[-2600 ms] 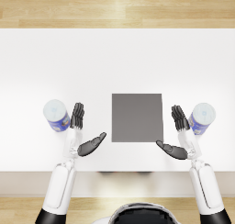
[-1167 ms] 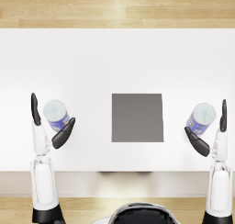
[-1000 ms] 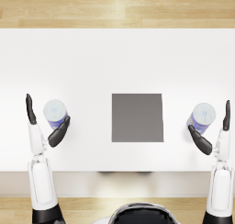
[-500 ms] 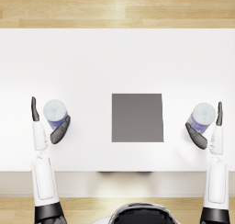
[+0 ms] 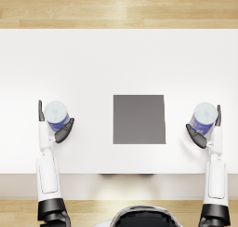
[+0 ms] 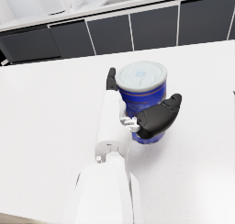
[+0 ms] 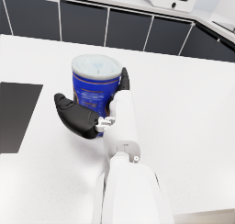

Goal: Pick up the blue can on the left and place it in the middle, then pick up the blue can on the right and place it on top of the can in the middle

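You can't read either label. Both blue cans stand upright on the white table (image 5: 119,58): left can (image 5: 56,115) cupped by the left hand (image 5: 55,126), right can (image 5: 203,119) cupped by the right hand (image 5: 204,130), the grey mat (image 5: 139,119) between them.

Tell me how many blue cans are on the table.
2. One can stands at the table's left side inside the left hand; the other can stands at the right side inside the right hand. None looks hidden.

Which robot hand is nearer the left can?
Left. The left robot hand cups the left can; the right robot hand is far across the gray mat.
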Available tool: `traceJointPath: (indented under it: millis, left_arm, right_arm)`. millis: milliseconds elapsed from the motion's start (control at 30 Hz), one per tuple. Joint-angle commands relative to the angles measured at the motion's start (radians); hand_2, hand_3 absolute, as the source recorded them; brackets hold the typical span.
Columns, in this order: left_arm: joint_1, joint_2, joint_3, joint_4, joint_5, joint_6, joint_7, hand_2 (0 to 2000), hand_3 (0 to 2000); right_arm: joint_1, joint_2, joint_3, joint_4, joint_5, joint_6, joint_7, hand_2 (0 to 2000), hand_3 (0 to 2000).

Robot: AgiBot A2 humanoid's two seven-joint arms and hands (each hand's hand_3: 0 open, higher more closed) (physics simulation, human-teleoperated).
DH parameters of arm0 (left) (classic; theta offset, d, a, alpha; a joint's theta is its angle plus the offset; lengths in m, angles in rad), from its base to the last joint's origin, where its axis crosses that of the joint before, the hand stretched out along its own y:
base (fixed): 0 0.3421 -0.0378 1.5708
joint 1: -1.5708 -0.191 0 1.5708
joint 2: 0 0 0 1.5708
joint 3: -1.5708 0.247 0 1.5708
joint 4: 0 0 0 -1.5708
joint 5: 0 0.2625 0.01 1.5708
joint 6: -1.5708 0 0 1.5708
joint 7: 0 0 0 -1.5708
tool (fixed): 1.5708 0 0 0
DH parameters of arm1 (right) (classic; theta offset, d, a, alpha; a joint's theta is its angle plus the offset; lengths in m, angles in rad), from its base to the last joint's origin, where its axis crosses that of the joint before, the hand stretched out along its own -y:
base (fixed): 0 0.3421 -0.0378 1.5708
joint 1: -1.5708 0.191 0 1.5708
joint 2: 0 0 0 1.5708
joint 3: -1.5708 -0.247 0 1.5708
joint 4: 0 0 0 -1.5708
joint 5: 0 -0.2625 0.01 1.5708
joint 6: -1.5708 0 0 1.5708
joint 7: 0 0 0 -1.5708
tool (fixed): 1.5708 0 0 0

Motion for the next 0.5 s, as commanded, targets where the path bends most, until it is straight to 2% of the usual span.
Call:
traceJointPath:
  millis: [33,300,333,367,433,467,500]
  left_arm:
    - [0.042,0.002,0.006,0.063,0.0,0.0,0.0,0,0]
    - [0.102,0.014,-0.005,0.165,0.0,-0.004,-0.001,0,0]
    - [0.11,0.015,-0.011,0.193,0.0,-0.008,-0.001,1361,327]
    - [0.123,0.015,-0.015,0.223,-0.001,-0.034,-0.003,2000,653]
    - [0.104,0.014,-0.013,0.174,-0.001,-0.073,-0.009,2000,1307]
    - [0.086,0.015,-0.013,0.109,-0.001,-0.076,-0.007,2000,1520]
    - [0.059,0.017,-0.008,0.02,-0.001,-0.071,-0.006,2000,1520]
  right_arm:
    - [0.04,-0.004,-0.004,-0.049,0.0,0.0,0.0,0,0]
    - [0.081,-0.016,-0.024,-0.133,0.0,0.008,0.0,0,0]
    - [0.08,-0.017,-0.027,-0.129,0.0,0.009,0.0,1361,327]
    - [0.075,-0.018,-0.031,-0.111,0.0,0.028,0.0,2000,653]
    - [0.074,-0.02,-0.036,-0.079,0.0,0.093,-0.003,2000,1307]
    - [0.069,-0.022,-0.037,-0.048,0.0,0.093,-0.002,2000,1520]
    - [0.055,-0.023,-0.034,0.006,0.0,0.082,0.001,2000,1520]
